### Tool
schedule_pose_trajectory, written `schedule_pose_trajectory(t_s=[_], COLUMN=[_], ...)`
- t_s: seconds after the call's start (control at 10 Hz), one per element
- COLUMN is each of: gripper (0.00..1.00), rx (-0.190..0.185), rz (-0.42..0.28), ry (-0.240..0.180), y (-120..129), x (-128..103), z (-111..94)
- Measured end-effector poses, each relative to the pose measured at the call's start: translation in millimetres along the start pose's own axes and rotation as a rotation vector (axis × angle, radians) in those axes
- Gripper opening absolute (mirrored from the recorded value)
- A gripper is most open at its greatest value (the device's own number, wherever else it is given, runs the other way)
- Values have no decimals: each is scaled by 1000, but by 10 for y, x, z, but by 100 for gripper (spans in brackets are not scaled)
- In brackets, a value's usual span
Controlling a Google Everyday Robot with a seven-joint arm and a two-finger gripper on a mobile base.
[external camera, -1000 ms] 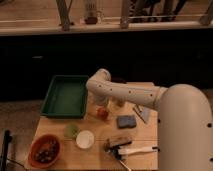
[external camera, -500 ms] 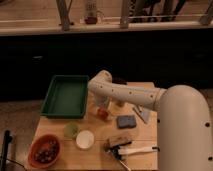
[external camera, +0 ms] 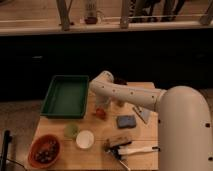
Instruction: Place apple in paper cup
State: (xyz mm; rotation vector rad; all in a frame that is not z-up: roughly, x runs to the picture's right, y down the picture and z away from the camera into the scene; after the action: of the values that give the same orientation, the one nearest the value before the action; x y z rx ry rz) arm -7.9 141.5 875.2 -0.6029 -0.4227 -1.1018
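**Just above the apple (external camera: 101,114), the robot's tool (external camera: 101,104) hung over the bench (external camera: 102,131)**

The small red-orange apple sat on the wooden bench near its middle, just off the near right corner of the green tray (external camera: 66,95). The tool was directly over the fruit, at the end of the white arm (external camera: 125,93) that reached in from the right. Whether the tool was open or closed could not be told, nor whether it touched the apple.

The paper cup (external camera: 85,139) stood upright toward the front of the bench, down and to the left of the apple and apart from it, with its white inside showing. A small green cup-like item (external camera: 71,130) stood just beside it on the left. Farther out, at the front left corner, the orange bowl (external camera: 44,151) held something dark.

To the right of the apple lay the blue sponge (external camera: 126,121), with a flat grey piece (external camera: 143,114) just beyond it. A brush with a white handle (external camera: 134,149) lay along the front edge, next to a brown block (external camera: 117,140).
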Motion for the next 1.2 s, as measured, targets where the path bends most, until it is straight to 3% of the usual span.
schedule_pose_trajectory(t_s=[0.1,0.3,1.2], gripper=[9,0,0], rx=[7,6,77], rz=[1,0,-47], ry=[-2,3,19], y=[-1,21,-46], x=[8,24,-21], z=[-2,-23,-594])
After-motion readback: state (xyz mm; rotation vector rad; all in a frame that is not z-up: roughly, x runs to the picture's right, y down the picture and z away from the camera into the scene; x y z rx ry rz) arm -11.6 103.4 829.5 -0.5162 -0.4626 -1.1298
